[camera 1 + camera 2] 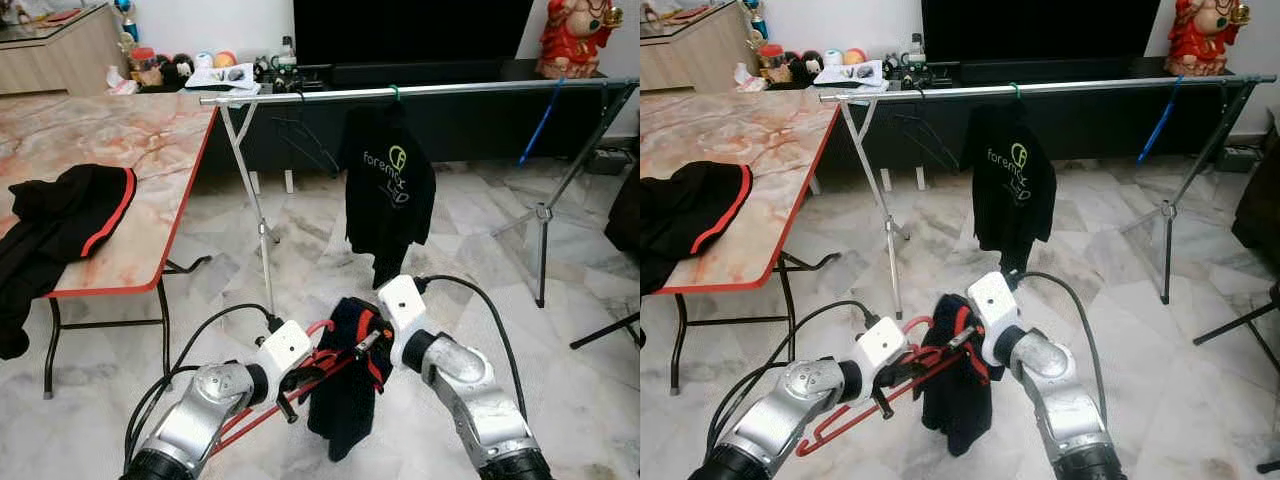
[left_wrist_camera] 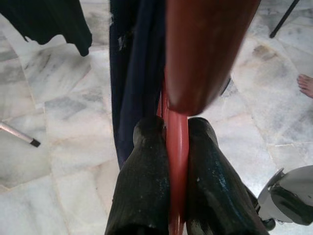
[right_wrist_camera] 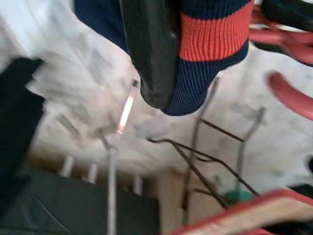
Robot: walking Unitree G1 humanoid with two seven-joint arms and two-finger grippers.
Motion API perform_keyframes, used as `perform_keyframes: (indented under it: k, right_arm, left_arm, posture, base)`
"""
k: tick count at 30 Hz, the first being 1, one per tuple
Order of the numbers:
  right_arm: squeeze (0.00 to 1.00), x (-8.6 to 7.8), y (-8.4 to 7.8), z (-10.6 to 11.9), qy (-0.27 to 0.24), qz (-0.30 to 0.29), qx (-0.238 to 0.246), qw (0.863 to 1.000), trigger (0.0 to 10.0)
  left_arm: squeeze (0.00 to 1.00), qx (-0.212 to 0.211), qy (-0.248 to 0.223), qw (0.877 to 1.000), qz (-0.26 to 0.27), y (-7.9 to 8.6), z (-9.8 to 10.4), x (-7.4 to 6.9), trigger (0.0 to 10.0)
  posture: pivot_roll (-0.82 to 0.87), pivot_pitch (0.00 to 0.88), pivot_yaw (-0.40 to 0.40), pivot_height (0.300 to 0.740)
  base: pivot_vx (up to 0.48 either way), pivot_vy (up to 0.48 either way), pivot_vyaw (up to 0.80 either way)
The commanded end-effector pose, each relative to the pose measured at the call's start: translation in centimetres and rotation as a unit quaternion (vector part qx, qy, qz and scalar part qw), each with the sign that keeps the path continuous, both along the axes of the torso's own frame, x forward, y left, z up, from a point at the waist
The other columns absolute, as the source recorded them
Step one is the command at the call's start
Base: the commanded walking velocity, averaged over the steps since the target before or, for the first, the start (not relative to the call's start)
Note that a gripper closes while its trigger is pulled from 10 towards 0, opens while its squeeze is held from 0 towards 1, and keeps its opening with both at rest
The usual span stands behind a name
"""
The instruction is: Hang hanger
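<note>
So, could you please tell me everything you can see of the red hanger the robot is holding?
The red hanger looks like glossy plastic, with thin bars and a curved end. It lies tilted in front of the robot, low end toward its left, above the marble floor. The left gripper is shut on one bar. A dark navy garment with an orange-red band is draped over its upper end, where the right gripper grips the cloth.

Seen from head height, facing forward and down, in two near-identical eye views sharing the long silver clothes rail point(image 1: 420, 91), the marble-patterned table with red edge point(image 1: 110, 150) and the pale marble floor point(image 1: 1140, 330). From the left wrist, pressed very close along two black fingers point(image 2: 146, 186) toward that floor. From the right wrist, blurred, aimed out across the floor at the table's thin black metal legs point(image 3: 205, 166).
</note>
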State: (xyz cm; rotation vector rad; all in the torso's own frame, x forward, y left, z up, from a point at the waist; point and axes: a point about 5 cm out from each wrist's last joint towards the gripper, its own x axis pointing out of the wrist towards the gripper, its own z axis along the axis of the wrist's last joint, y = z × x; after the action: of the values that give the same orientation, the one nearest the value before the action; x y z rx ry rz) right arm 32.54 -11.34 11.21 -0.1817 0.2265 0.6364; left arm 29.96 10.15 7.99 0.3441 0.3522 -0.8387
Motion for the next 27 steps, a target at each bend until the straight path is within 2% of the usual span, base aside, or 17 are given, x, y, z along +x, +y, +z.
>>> perform_keyframes:
  k: [1,2,7,8,15,21,25,26,27]
  right_arm:
    - [0.0,0.3,-1.0,-0.7,0.015,-0.052,-0.013,0.998,10.0]
    - [0.0,0.4,-1.6,-1.1,0.028,-0.092,-0.01,0.995,10.0]
    - [0.0,0.6,-2.4,-1.1,0.035,-0.139,0.003,0.99,10.0]
    - [0.0,0.7,-1.9,-0.1,0.014,-0.123,0.028,0.992,10.0]
    - [0.0,0.1,0.6,2.8,-0.038,-0.036,0.088,0.995,10.0]
    - [0.0,-1.2,1.8,3.2,-0.022,0.031,0.125,0.991,10.0]
    - [0.0,-2.2,1.8,2.7,-0.002,0.055,0.113,0.992,10.0]
    - [0.0,-2.5,1.6,2.0,0.017,0.058,0.091,0.994,10.0]
    - [0.0,-2.5,1.6,2.0,0.017,0.058,0.091,0.994,10.0]
  left_arm:
    - [0.0,0.002,-0.018,1.0,0.011,0.4,0.6,0.5,10.0]
    - [0.0,0.003,-0.02,1.0,0.015,0.4,0.6,0.6,10.0]
    - [0.0,0.005,-0.022,1.0,0.017,0.6,0.6,0.7,10.0]
    - [0.0,0.005,-0.023,1.0,0.018,0.6,0.6,0.7,10.0]
    - [0.0,0.004,-0.023,1.0,0.018,0.6,0.5,0.8,10.0]
    - [0.0,0.0,-0.024,1.0,0.02,0.5,0.6,0.8,10.0]
    - [0.0,-0.007,-0.027,0.999,0.031,0.6,0.6,0.9,10.0]
    - [0.0,-0.011,-0.029,0.999,0.036,0.6,0.7,1.0,10.0]
    - [0.0,-0.011,-0.029,0.999,0.036,0.6,0.7,1.0,10.0]
  posture:
    - [0.08,0.076,0.038,0.74]
    - [0.08,0.077,0.038,0.74]
    - [0.08,0.077,0.039,0.74]
    - [0.08,0.076,0.041,0.74]
    - [0.08,0.075,0.041,0.74]
    - [0.08,0.075,0.038,0.74]
    - [0.08,0.078,0.036,0.74]
    - [0.08,0.079,0.037,0.74]
    - [0.08,0.079,0.037,0.74]
  base:
    - [0.0,0.0,0.0]
    - [0.0,0.0,0.0]
    - [0.0,0.0,0.0]
    - [0.0,0.0,0.0]
    - [0.0,0.0,0.0]
    - [0.0,0.0,0.0]
    - [0.0,0.0,0.0]
    - [0.0,0.0,0.0]
    - [0.0,0.0,0.0]
